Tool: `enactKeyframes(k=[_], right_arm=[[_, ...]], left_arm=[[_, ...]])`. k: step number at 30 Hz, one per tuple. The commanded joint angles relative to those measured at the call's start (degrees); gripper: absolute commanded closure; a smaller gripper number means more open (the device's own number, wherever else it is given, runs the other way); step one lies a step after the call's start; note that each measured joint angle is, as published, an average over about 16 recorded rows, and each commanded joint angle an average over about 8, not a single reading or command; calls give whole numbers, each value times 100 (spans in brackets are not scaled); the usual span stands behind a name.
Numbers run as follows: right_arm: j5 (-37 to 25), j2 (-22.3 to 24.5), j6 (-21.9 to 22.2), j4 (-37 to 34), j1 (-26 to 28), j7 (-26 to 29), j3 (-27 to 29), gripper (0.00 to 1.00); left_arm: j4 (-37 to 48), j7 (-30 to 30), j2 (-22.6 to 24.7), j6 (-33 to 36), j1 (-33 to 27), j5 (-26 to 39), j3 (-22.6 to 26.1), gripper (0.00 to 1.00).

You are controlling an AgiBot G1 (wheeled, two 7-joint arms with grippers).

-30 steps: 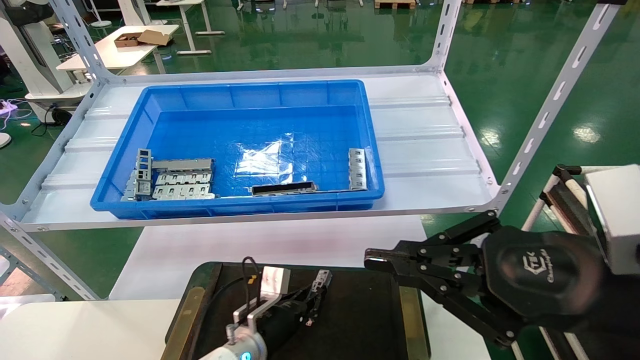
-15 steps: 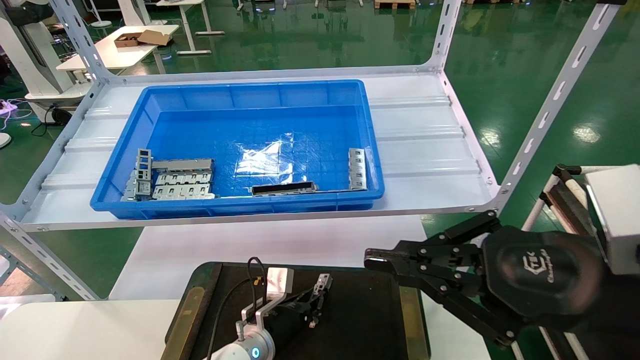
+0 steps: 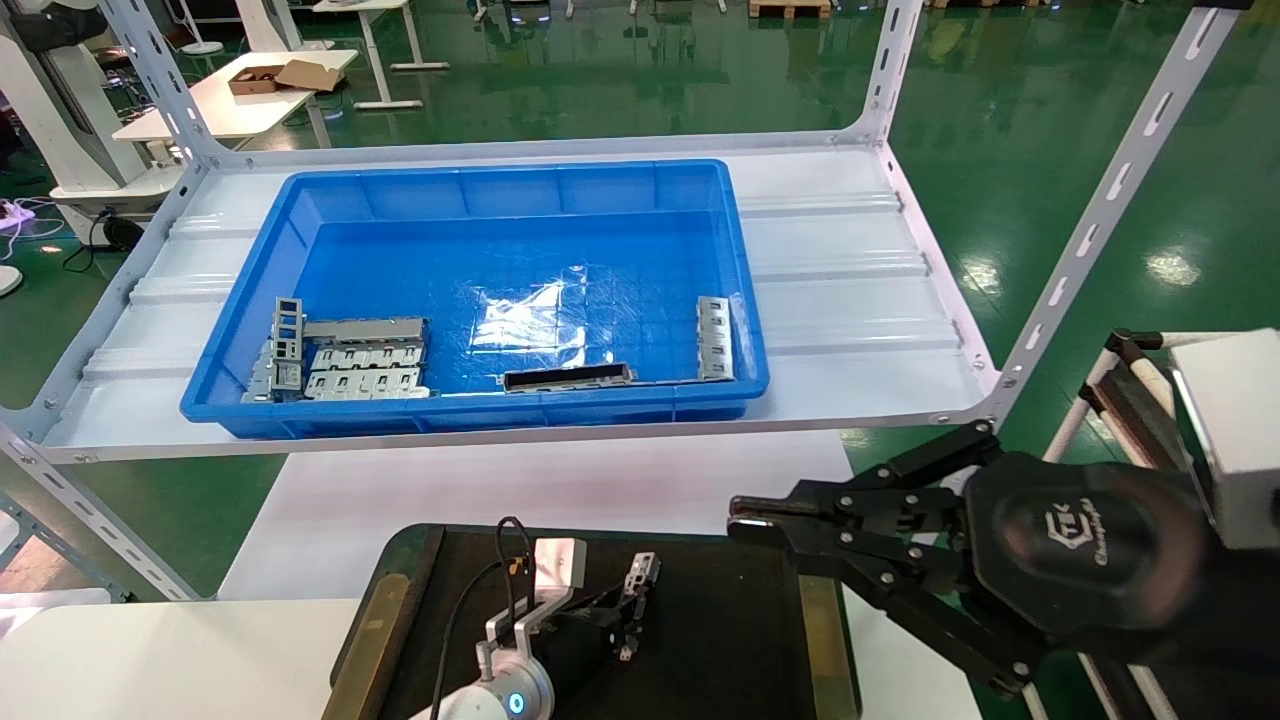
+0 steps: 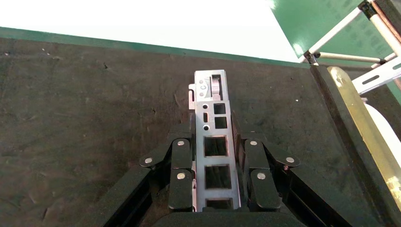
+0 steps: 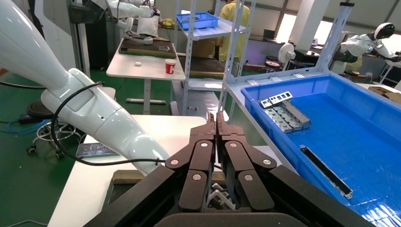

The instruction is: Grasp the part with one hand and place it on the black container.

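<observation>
My left gripper [image 3: 625, 610] is shut on the part [image 3: 640, 575], a narrow silver strip with rectangular holes. It holds the part low over the middle of the black container [image 3: 720, 620]. In the left wrist view the part [image 4: 216, 161] lies lengthwise between the fingers [image 4: 182, 151] of the left gripper [image 4: 215, 142], its far end sticking out over the black container's matte surface [image 4: 94, 118]. I cannot tell whether the part touches the surface. My right gripper [image 3: 740, 525] is shut and empty, hovering by the container's far right corner; it also shows in its own wrist view [image 5: 216, 118].
A blue bin [image 3: 480, 190] stands on the white shelf beyond the container. It holds grey slotted plates [image 3: 365, 360] at its left, a long dark bar [image 3: 567, 377] and another silver strip [image 3: 714, 338] at its right. Shelf posts [image 3: 1100, 210] rise on the right.
My left gripper with the part has shifted slightly nearer and lower over the black container. The right arm has not moved.
</observation>
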Motion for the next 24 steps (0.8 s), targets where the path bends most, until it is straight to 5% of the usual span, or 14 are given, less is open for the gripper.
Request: enactKeyframes(k=[1, 13, 24], right_arm=[[0, 0, 0, 0, 0, 0, 0, 0], [0, 0, 0, 0, 0, 0, 0, 0], [0, 0, 0, 0, 0, 0, -1, 0]], left_arm=[[16, -84, -2, -52, -30, -26, 123, 0], [-358, -297, -202, -244, -210, -137, 557, 0], [-2471, 94, -1642, -102, 16, 184, 518, 0]])
